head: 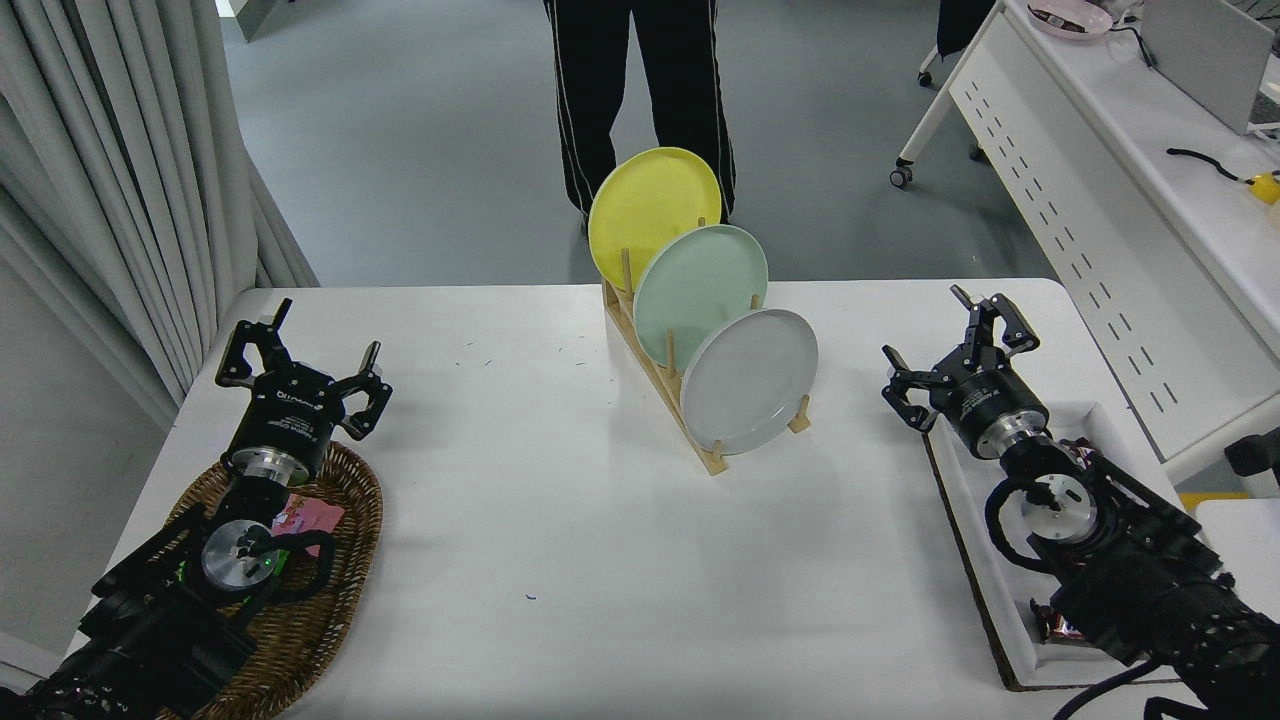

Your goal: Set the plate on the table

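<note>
Right gripper (950, 352) sits at about 3 o'clock on the table (560, 520), fingers spread wide, nothing between them, hovering just past the far end of a white tray (985, 560) that lies under its arm. Off to its 9 o'clock, well apart, there's the plate (750, 380), pale grey and glossy, standing on edge in the nearest slot of a wooden rack (700, 440), tilted back. No contact with the gripper. Behind it, toward 11 o'clock in the same rack, stands a mint-green plate (695, 285), and behind that a yellow plate (645, 205), each overlapping the next.

Over at 9 o'clock on the table, the left gripper (300, 360) is parked with its fingers also splayed, empty, its arm lying across a wicker basket (345, 560) with something pink (310, 518) inside.

At 12 o'clock, past the table's far edge, a person's legs (640, 90) in black trousers stand right behind the rack. At 2 o'clock, a long white desk (1120, 170) runs off frame.
</note>
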You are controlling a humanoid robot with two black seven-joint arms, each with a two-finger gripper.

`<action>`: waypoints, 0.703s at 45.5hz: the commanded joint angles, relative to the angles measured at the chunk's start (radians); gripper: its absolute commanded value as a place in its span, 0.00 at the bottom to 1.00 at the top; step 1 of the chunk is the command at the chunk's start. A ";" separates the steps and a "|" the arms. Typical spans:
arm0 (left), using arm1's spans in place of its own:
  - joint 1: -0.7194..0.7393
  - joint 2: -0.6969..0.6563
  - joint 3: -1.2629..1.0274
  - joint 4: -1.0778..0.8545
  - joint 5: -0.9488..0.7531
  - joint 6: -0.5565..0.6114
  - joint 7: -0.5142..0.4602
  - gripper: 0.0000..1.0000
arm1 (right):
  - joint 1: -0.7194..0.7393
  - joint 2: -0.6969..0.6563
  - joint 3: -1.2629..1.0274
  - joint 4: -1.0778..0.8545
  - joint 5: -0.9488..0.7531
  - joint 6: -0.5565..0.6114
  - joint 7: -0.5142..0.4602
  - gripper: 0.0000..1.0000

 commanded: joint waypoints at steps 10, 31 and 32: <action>0.000 0.000 0.000 0.000 0.000 0.000 0.001 1.00 | 0.001 -0.001 -0.009 0.017 0.001 -0.002 0.000 1.00; 0.000 0.000 0.000 0.000 0.000 0.000 0.000 1.00 | 0.083 -0.154 -0.352 0.208 0.089 -0.102 -0.003 1.00; 0.000 0.000 0.000 0.000 0.000 0.000 0.000 1.00 | 0.093 -0.171 -0.400 0.228 0.105 -0.104 -0.002 1.00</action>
